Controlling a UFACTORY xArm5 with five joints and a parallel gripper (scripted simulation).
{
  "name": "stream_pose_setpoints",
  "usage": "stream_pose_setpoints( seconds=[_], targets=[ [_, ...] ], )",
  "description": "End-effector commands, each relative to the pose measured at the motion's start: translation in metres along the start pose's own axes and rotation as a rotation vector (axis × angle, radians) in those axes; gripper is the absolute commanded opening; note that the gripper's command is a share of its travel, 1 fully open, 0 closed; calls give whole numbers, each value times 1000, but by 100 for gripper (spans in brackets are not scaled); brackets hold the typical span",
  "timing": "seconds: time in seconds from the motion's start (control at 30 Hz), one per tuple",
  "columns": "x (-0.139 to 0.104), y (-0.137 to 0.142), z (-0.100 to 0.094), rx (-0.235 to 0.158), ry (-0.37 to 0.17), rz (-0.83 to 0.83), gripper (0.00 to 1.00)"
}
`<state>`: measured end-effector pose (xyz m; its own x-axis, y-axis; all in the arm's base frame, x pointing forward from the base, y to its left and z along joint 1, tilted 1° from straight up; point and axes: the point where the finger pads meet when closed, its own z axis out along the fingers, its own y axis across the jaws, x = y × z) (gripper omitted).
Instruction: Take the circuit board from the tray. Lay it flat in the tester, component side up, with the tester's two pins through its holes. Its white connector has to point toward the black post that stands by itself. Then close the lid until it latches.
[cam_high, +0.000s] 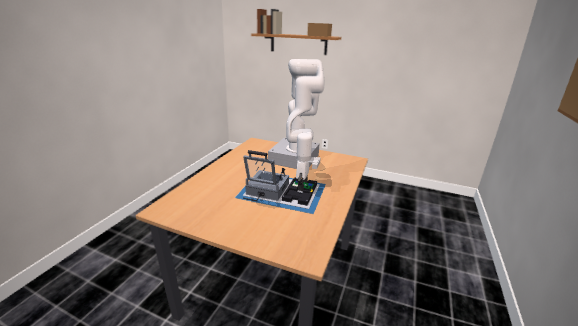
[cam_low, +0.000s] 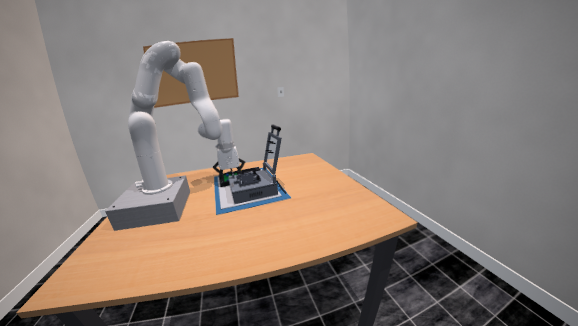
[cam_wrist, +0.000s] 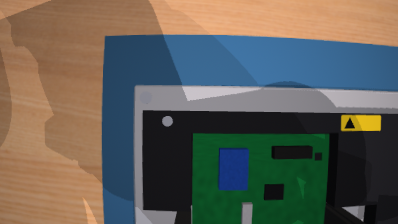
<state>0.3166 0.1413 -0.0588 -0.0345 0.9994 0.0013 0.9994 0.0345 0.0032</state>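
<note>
The green circuit board (cam_wrist: 280, 180) (cam_high: 305, 186) lies flat in the black tray (cam_wrist: 162, 165) (cam_high: 295, 196), component side up, with a blue part and black chips on it. My gripper (cam_high: 300, 179) (cam_low: 229, 172) is open and empty. It hangs low over the board, pointing straight down. The grey tester (cam_high: 264, 186) (cam_low: 252, 189) stands beside the tray, and its lid (cam_high: 257, 164) (cam_low: 271, 149) stands open and upright. In the wrist view the fingertips do not show clearly.
Tray and tester sit on a grey plate (cam_wrist: 225, 97) on a blue mat (cam_wrist: 120, 100) (cam_high: 305, 207) (cam_low: 250, 205) on the wooden table (cam_high: 240, 225). The tray has a yellow warning label (cam_wrist: 361, 122). The arm's grey base (cam_low: 147, 202) stands close behind the mat.
</note>
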Motion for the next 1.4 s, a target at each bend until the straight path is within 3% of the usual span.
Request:
stream_pose_setpoints(
  seconds=[0.0, 0.7, 1.37],
  targets=[
    [0, 1, -1, -3, 1, 0, 85],
    [0, 1, -1, -3, 1, 0, 79],
    [0, 1, -1, -3, 1, 0, 79]
  ],
)
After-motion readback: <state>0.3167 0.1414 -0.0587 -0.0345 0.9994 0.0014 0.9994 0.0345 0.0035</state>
